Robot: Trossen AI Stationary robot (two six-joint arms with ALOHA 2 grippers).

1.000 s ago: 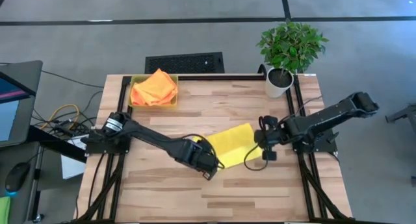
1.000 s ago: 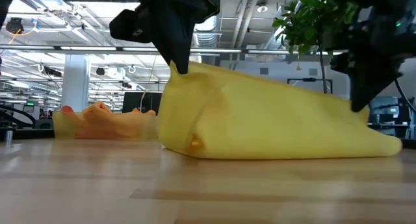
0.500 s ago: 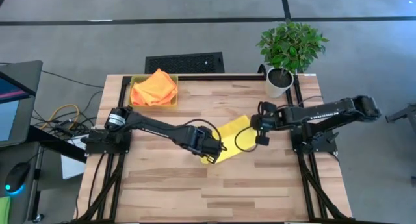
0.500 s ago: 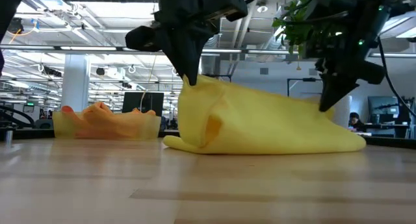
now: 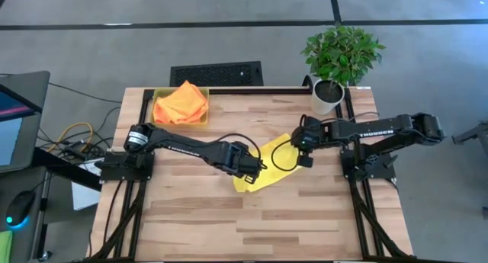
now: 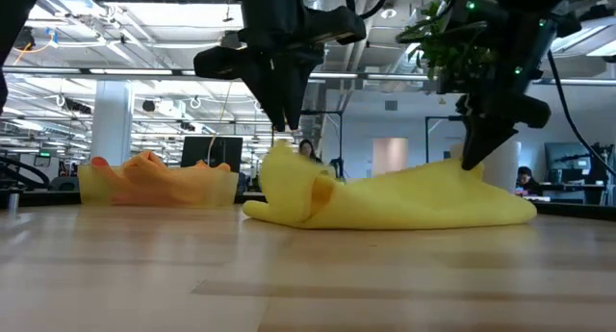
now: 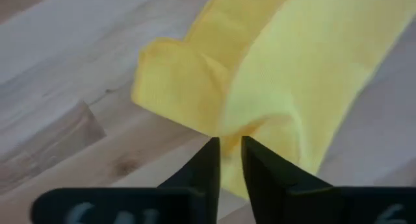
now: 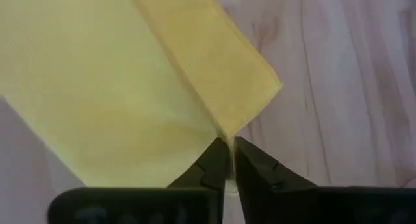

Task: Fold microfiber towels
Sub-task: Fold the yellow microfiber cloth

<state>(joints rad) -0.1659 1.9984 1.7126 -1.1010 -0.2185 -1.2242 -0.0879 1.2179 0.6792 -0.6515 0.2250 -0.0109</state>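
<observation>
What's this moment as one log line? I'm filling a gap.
yellow towel: lying partly folded on table | left hand: just above its humped end | right hand: at its other end's corner

Light wood plank surface with black frame rails. Translucent yellow bin at the far left corner. Potted green plant in a white pot at the far right corner. Black vent grille on grey floor behind. Monitor and cables off left.

Overhead, table-level and two close wrist views, all on yellow towel.
</observation>
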